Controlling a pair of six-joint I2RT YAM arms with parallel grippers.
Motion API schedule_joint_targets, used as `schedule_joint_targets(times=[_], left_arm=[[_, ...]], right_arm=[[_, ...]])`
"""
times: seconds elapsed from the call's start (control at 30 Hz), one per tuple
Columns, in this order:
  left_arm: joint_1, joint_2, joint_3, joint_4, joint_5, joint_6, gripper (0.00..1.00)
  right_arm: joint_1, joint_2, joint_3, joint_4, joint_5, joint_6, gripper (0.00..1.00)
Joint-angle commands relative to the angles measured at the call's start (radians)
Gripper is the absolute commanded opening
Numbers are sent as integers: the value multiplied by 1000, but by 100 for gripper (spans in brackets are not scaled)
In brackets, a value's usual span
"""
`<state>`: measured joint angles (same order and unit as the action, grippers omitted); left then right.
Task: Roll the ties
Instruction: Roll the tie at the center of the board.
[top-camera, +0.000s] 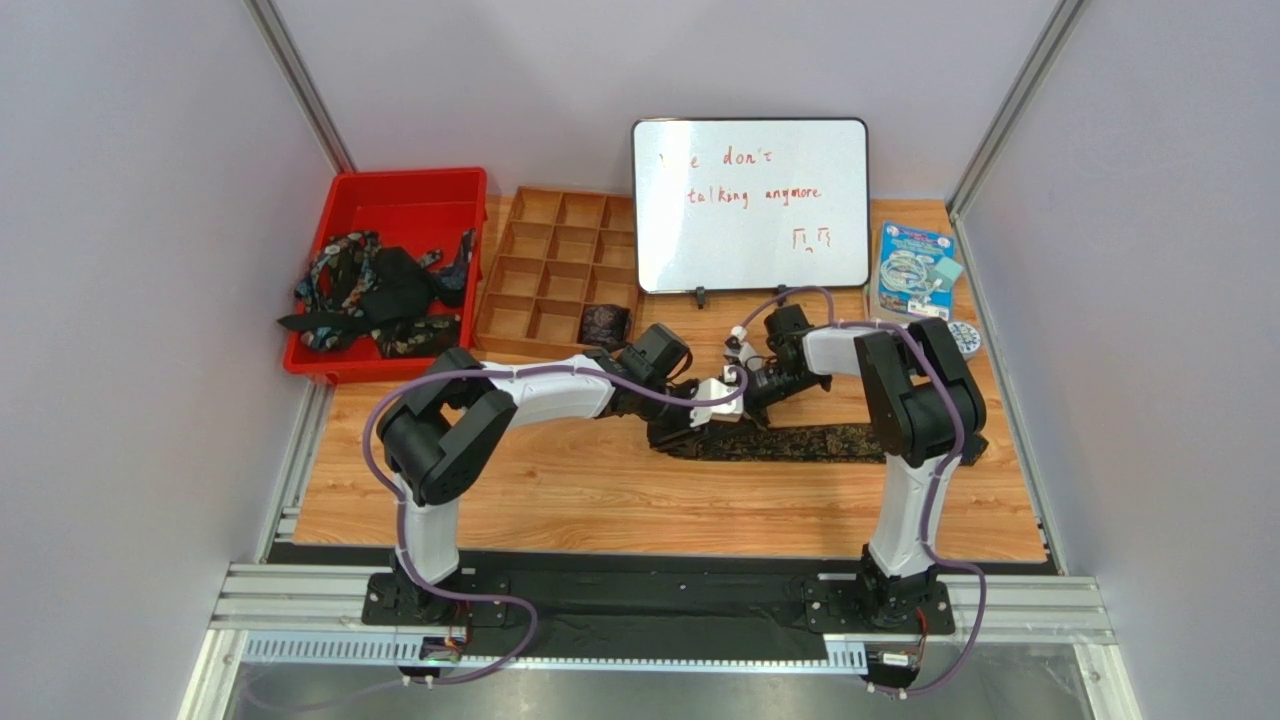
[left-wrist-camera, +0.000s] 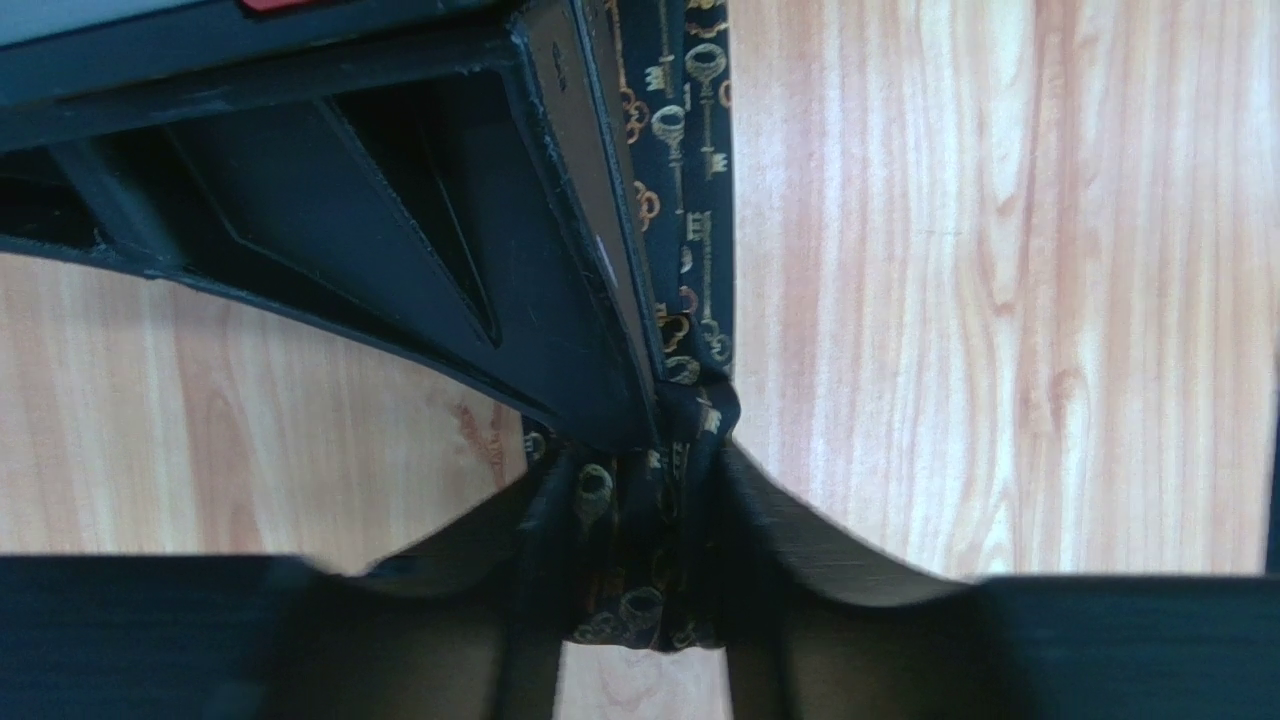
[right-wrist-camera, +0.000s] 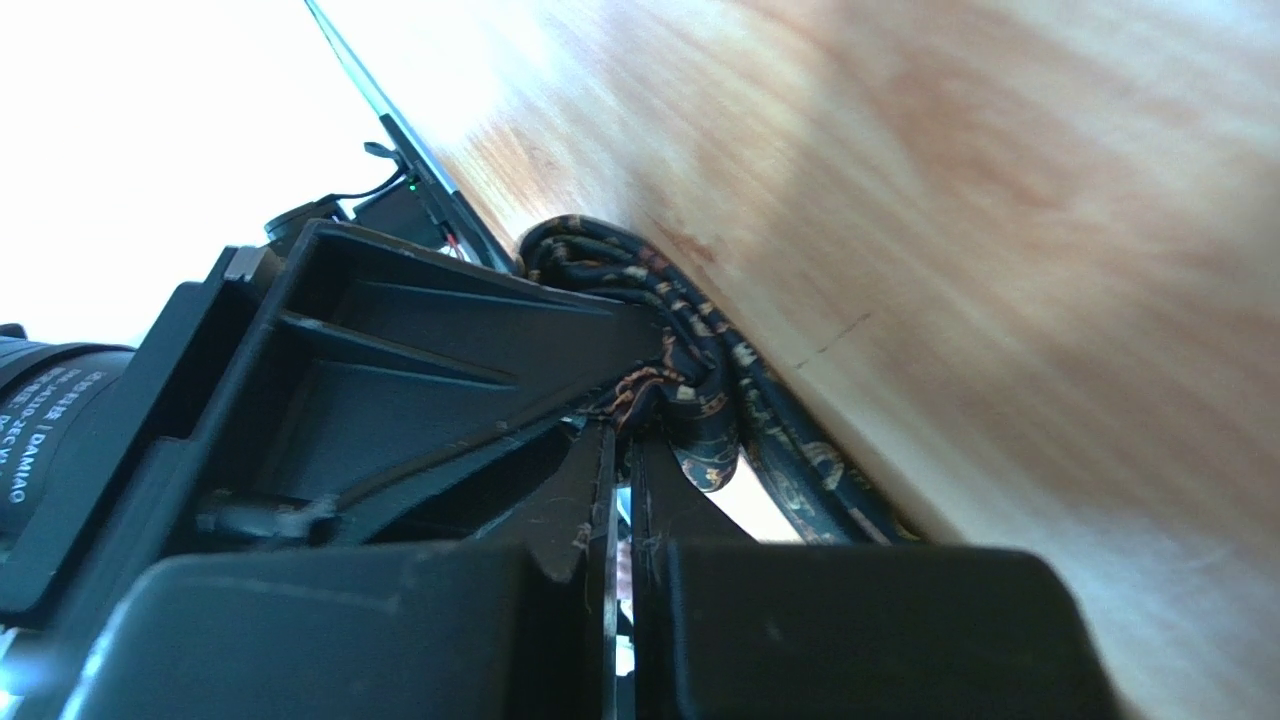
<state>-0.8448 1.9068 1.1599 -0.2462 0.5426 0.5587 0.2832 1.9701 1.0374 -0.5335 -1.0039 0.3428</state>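
A black tie with a gold key pattern lies stretched along the wooden table, its left end lifted between my two grippers. My left gripper is partly open around the bunched fabric; in the left wrist view the tie runs away from the jaws across the table. My right gripper meets it from the right and is shut on the same folded end; the tie curls just past its fingertips. More ties are heaped in the red bin. A small dark rolled tie sits in a compartment of the wooden organiser.
The red bin stands at the back left and the wooden compartment organiser beside it. A whiteboard stands upright behind the grippers. A blue packet and a small round object lie at the back right.
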Motion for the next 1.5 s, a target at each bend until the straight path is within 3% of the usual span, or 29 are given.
schedule_joint_targets(times=[0.0, 0.07, 0.27, 0.67, 1.0, 1.13, 1.23, 1.47], left_arm=[[19, -6, -22, -56, 14, -54, 49], [35, -41, -26, -30, 31, -83, 58], [49, -110, -69, 65, 88, -115, 70], [50, -81, -170, 398, 122, -210, 74], [18, -17, -178, 467, 110, -235, 61], [-14, -5, -146, 363, 7, -189, 39], [-17, -12, -134, 274, -50, -151, 28], [-19, -11, -105, 105, -133, -88, 26]], right_arm=[[-18, 45, -2, 17, 79, -50, 0], [-35, 53, -2, 1, 76, -80, 0], [-68, 90, 0, -26, 74, -143, 0], [-105, 122, 0, -77, 126, -214, 0], [-105, 136, 3, -68, 180, -217, 0], [-105, 121, -4, -26, 156, -189, 0], [-107, 96, 24, -84, 122, -206, 1], [-119, -59, 62, -226, 45, -269, 33]])
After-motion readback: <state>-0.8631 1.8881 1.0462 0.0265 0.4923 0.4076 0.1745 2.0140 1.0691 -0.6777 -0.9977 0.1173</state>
